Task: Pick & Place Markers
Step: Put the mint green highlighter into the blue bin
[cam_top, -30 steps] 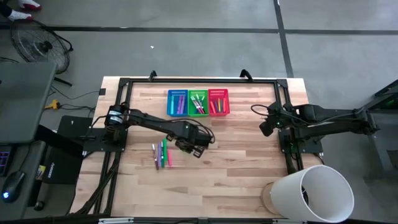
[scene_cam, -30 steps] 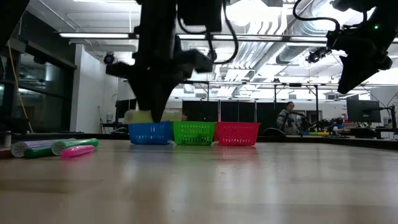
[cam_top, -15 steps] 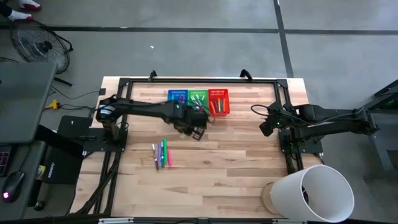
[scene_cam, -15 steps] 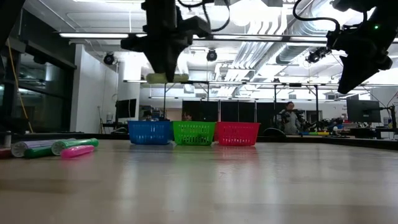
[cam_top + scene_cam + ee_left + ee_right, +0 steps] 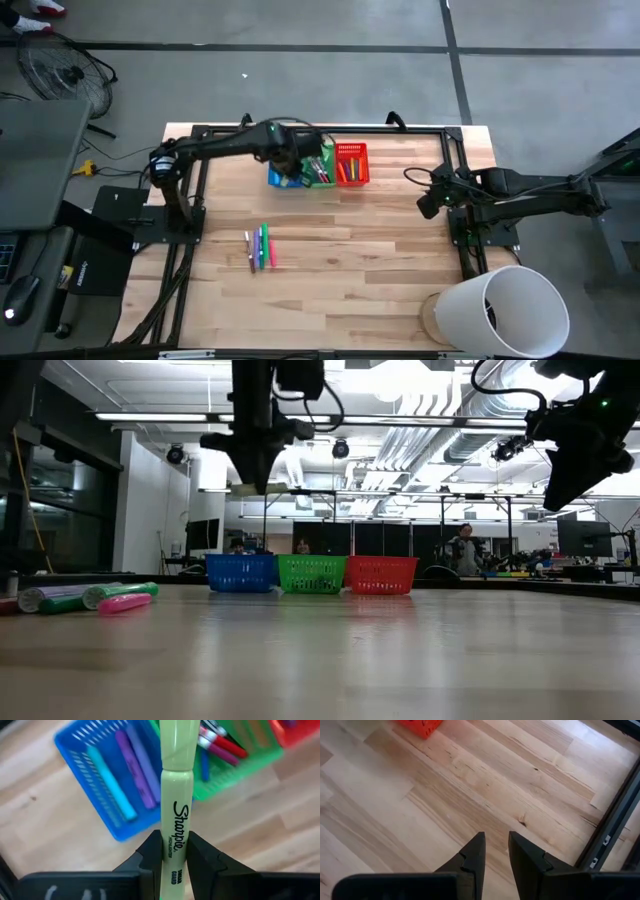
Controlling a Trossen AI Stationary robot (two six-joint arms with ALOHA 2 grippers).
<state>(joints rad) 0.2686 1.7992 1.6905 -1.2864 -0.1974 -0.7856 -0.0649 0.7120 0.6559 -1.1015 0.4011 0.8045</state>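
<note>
Yellow-green marker [image 5: 176,795], clamped in the left pincer [image 5: 175,852], is now hanging above the blue basket [image 5: 281,178] and green basket [image 5: 322,172] after travelling from mid-desk [image 5: 380,250], nearing release; the right pincer [image 5: 494,851] is idling narrow, empty.

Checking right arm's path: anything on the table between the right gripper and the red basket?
High view: nothing. Bare wood runs from the right gripper, parked at the table's right side, to the red basket.

The marker [image 5: 176,795] in my left gripper [image 5: 175,862] was pale yellow-green with black lettering. Below it sat a blue mesh basket [image 5: 85,765] with turquoise and purple markers [image 5: 125,770], a green basket [image 5: 240,767] and a red basket [image 5: 351,163]. The table [image 5: 420,810] was light wood grain.
</note>
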